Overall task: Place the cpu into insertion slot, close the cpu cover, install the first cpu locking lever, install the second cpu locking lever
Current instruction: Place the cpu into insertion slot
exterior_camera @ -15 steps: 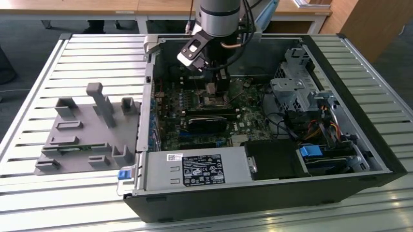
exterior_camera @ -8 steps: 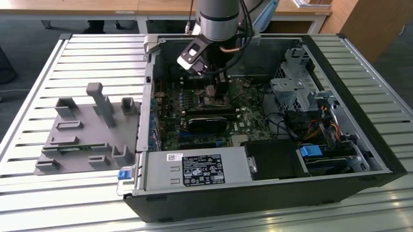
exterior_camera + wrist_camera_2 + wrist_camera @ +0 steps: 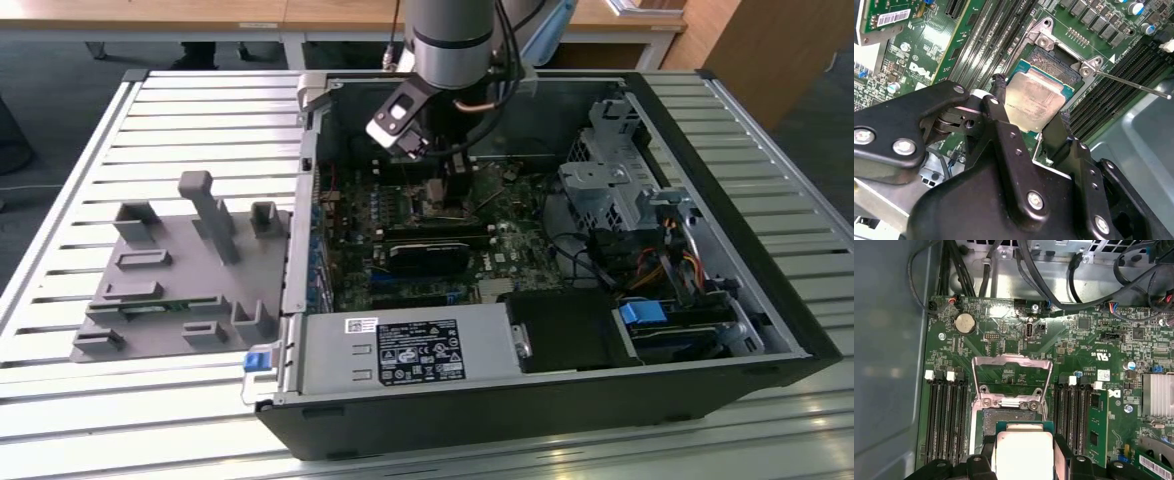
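In both wrist views my gripper [image 3: 1031,102] [image 3: 1024,456] is shut on the cpu [image 3: 1040,97] [image 3: 1024,452], a square chip with a dull silver top and a green edge, one black finger on each side. The chip hangs slightly tilted, partly over the insertion slot [image 3: 1056,59] [image 3: 1000,417], whose dark contact field shows past the chip's edge. The cpu cover [image 3: 1010,359], a silvery frame, stands swung open behind the socket. A thin locking lever [image 3: 1134,86] sticks out sideways, unlatched. In the exterior view the gripper [image 3: 447,190] reaches down into the open computer case [image 3: 694,340].
Long black memory slots [image 3: 946,420] [image 3: 1074,415] flank the socket. Cables [image 3: 1054,285] run along the case wall, with a coin cell [image 3: 965,323] and a heatsink [image 3: 1158,395] on the board. A grey fixture plate [image 3: 174,270] lies at the exterior view's left of the case.
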Tool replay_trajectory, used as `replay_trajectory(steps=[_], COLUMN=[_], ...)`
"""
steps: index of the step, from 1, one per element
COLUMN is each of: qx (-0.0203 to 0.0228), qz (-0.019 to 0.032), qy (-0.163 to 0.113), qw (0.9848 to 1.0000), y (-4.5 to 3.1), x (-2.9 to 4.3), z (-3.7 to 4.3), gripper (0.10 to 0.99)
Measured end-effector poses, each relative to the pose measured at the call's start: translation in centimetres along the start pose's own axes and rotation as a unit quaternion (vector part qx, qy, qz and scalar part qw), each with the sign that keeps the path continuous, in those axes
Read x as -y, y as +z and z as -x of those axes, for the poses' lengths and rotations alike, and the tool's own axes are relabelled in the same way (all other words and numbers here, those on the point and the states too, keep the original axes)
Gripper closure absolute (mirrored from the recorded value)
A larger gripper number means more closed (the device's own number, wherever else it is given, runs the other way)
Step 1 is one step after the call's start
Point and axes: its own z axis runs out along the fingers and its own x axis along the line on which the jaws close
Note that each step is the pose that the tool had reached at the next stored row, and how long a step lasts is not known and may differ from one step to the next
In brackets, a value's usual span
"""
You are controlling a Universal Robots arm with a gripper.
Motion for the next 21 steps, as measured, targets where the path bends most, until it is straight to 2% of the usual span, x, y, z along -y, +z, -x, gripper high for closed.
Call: replay_trajectory(steps=[13,18,21], qx=[0.0002,0.0012,0.0032], qz=[0.0000,0.0000,-0.0001], qy=[0.000,0.000,0.000], qw=[1.0000,1.0000,1.0000], y=[0.49,0.66,0.81], x=[0.04,0.05,0.06], z=[0.00,0.00,0.00], gripper=[0.545,0.545,0.545])
